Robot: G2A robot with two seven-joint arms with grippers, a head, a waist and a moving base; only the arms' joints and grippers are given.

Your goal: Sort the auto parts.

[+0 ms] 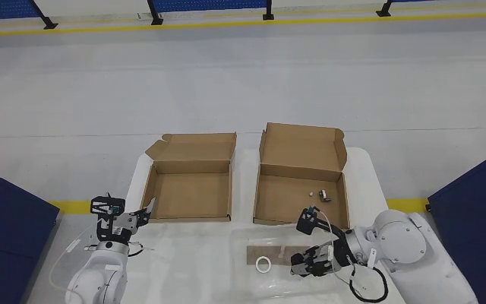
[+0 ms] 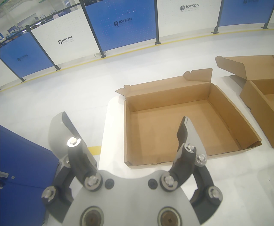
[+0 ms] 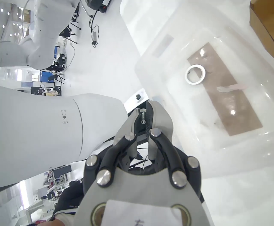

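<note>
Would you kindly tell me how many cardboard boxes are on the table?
2. The left box shows nothing inside; the right box, beside it, holds small parts. Both are open.

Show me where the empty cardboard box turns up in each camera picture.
Top view: empty box, left of centre, beside the second box.
Left wrist view: empty box straight ahead of the left gripper.
Right wrist view: a cardboard corner beyond the clear tray; which box, I cannot tell.
Shared landmark: the white table.
</note>
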